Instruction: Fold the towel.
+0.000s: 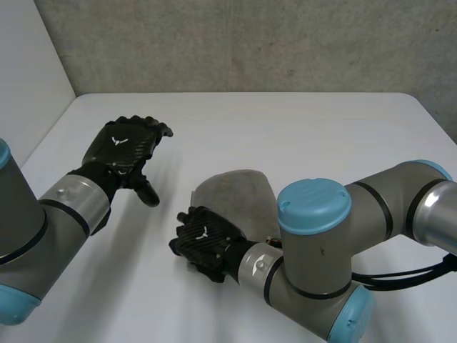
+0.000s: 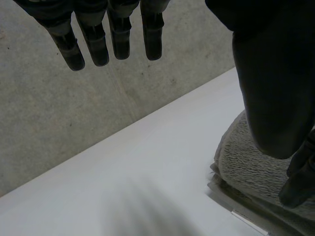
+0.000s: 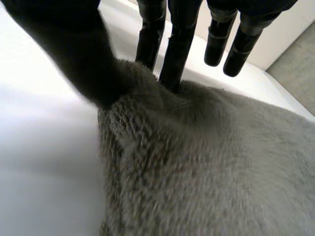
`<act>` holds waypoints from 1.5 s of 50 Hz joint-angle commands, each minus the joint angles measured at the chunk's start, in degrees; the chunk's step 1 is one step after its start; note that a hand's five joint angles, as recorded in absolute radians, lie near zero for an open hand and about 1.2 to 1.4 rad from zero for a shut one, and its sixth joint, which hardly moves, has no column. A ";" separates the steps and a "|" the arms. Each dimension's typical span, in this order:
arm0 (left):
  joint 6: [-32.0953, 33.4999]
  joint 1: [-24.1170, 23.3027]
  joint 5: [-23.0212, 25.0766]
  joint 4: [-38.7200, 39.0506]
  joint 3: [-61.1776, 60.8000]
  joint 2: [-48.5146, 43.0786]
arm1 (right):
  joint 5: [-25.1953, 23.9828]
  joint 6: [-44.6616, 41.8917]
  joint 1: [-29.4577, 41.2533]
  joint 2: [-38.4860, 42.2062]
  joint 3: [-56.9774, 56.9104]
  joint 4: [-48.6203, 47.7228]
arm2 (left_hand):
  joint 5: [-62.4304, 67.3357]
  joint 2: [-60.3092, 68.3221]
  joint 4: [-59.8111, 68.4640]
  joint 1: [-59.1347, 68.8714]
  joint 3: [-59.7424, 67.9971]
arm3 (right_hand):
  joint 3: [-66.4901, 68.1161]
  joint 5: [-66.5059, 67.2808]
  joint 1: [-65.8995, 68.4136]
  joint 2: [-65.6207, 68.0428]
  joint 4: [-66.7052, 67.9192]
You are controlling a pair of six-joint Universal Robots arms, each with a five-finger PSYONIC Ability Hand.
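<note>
Head view first: the grey towel [image 1: 239, 194] lies folded on the white table [image 1: 300, 136], a bit toward the near side. The right hand [image 1: 205, 241] is on the towel's edge at about 7 o'clock. The right arm [image 1: 321, 236], with its big blue-capped joint, sits at roughly 5 o'clock and blocks the towel's near-right part. The left hand [image 1: 127, 145] is well apart from the towel, out at about 10 o'clock, held above bare table on the end of the left arm [image 1: 64, 207]. At 12 o'clock, past the table's far edge, there's just a concrete wall [image 1: 235, 43].

Left wrist view: the left hand's fingers [image 2: 93, 46] are straight and spread with nothing in them, so it's wide and empty. Its thumb [image 2: 270, 88] hangs in front of part of the towel [image 2: 246, 169], which shows stacked layers here. A small pale tag [image 2: 244, 217] sticks out at the towel's edge beside the table [image 2: 147, 162].

Right wrist view: the right hand's thumb [image 3: 74, 54] digs into the towel [image 3: 206, 167] right at its edge. Two fingers [image 3: 174, 59] press in just beside it, nipping a raised bunch of cloth between them. The other fingers hang clear above the pile.
</note>
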 commanded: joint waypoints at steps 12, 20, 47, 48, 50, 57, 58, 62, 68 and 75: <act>-5.09 -5.61 -0.38 2.30 7.15 -7.29 | 5.03 18.30 -14.84 -23.25 16.19 -2.59 | -2.52 -3.54 -3.36 -3.90 -2.93 | -2.45 -36.77 -35.51 -38.36 -4.37; -8.96 -9.22 -1.00 1.94 10.14 -13.53 | 5.39 21.82 -18.80 -17.29 15.59 -2.76 | -2.52 -3.54 -3.36 -3.90 -2.93 | -2.45 -36.77 -35.51 -38.36 -4.37; -8.17 -12.38 -7.06 1.68 9.78 -24.60 | 9.60 34.13 -16.96 -1.36 7.50 -5.31 | -2.52 -3.54 -3.36 -3.90 -2.93 | -2.45 -36.77 -35.51 -38.36 -4.37; -8.17 -12.38 -7.32 1.59 9.87 -24.34 | 9.60 34.13 -16.96 -1.36 7.50 -5.31 | -2.52 -3.54 -3.36 -3.90 -2.93 | -2.45 -36.77 -35.51 -38.36 -4.37; -8.17 -12.38 -7.67 1.59 9.87 -24.16 | 9.60 34.04 -16.87 -2.94 7.41 -4.87 | -2.52 -3.54 -3.36 -3.90 -2.93 | -2.45 -36.77 -35.51 -38.36 -4.37; -8.87 -11.85 -9.78 0.98 10.13 -15.57 | 10.40 33.78 -17.84 -11.74 7.41 -4.70 | -2.52 -3.54 -3.36 -3.90 -2.93 | -2.45 -36.77 -35.51 -38.36 -4.37; -8.87 -11.85 -9.79 0.98 10.14 -15.55 | 11.79 33.69 -18.01 -13.91 7.24 -4.35 | -2.52 -3.54 -3.36 -3.90 -2.93 | -2.45 -36.77 -35.51 -38.36 -4.37; -9.13 -10.89 -10.14 0.10 11.10 -9.33 | 15.14 32.90 -18.89 -18.42 6.27 -3.03 | -2.52 -3.54 -3.36 -3.90 -2.93 | -2.45 -36.77 -35.51 -38.36 -4.37; -9.31 -7.98 -11.19 -4.03 13.83 -5.00 | 19.35 29.22 -21.08 -23.94 3.64 -0.92 | -2.52 -3.54 -3.36 -3.90 -2.93 | -2.45 -36.77 -35.51 -38.36 -4.37; -11.85 -6.41 -11.98 -12.03 17.16 -2.10 | 22.34 26.31 -23.81 -27.99 3.46 0.49 | -2.69 -3.71 -3.36 -4.07 -2.93 | -2.45 -36.77 -35.51 -38.36 -4.37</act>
